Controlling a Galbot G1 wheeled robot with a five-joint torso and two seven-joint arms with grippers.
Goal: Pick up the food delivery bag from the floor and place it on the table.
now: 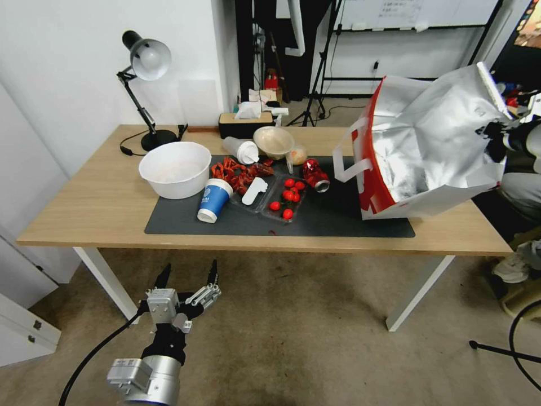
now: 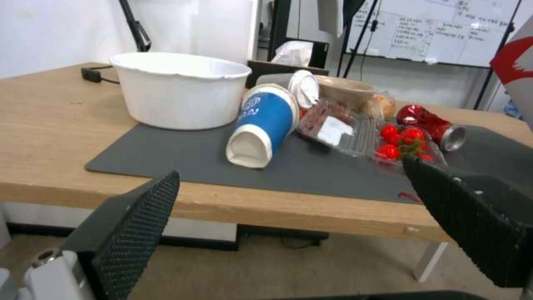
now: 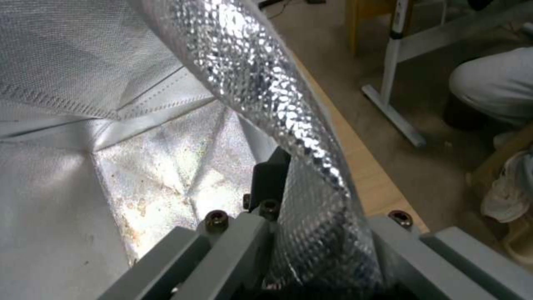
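Resting its base on the right end of the surface [image 1: 84, 203], the food delivery bag [image 1: 428, 146] tilts with its foil mouth open, its lower corner on the dark mat [image 1: 338, 217]. The right hand [image 3: 311, 233] pinches the bag's foil rim between its fingers. The left hand [image 1: 189, 279] hangs wide open and idle below the surface's front edge. Placement looks nearly done; next comes settling the bag upright and letting go without tipping it onto the food.

Bright even light, warped edges
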